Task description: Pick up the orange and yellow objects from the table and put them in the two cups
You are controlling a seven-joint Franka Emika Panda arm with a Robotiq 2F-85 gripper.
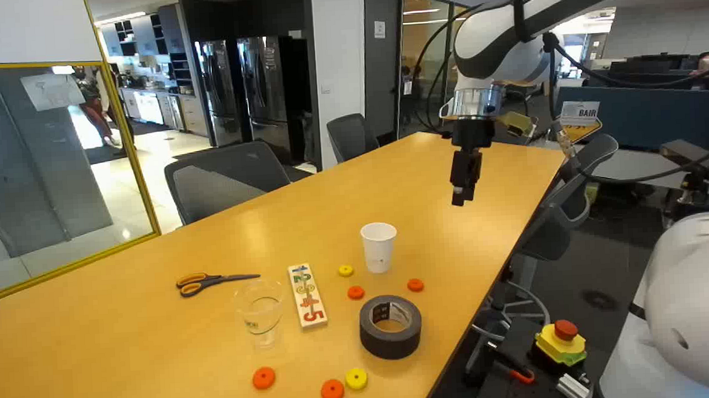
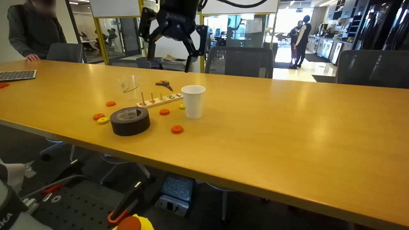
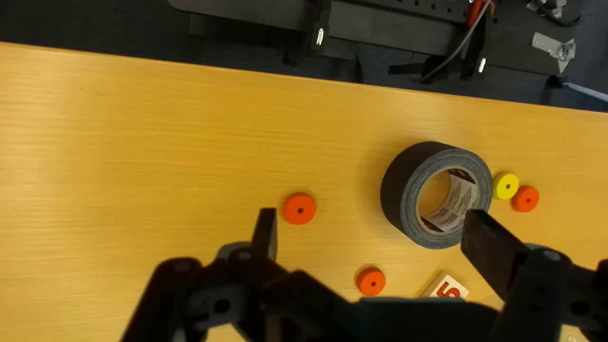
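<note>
Several orange discs and two yellow ones lie scattered on the light-wood table (image 1: 156, 355). A yellow disc (image 1: 345, 270) and two orange discs (image 1: 415, 285) rest near the upright white cup (image 1: 379, 249). Closer to the camera, another yellow disc (image 1: 356, 378) lies beside an orange disc (image 1: 332, 390), and one more orange disc (image 1: 264, 378) is in front of the clear cup (image 1: 262, 322). High above the table, my gripper (image 2: 169, 64) is open and holds nothing. In the wrist view an orange disc (image 3: 299, 209) shows just right of the left fingertip; the white cup does not show there.
A black tape roll (image 1: 374, 339) stands among the discs. The number board (image 1: 306, 295) with short pegs lies between the cups, and scissors (image 1: 213, 281) lie behind the clear cup. A keyboard (image 2: 17, 75) is at the table's end, near a standing person (image 2: 35, 32).
</note>
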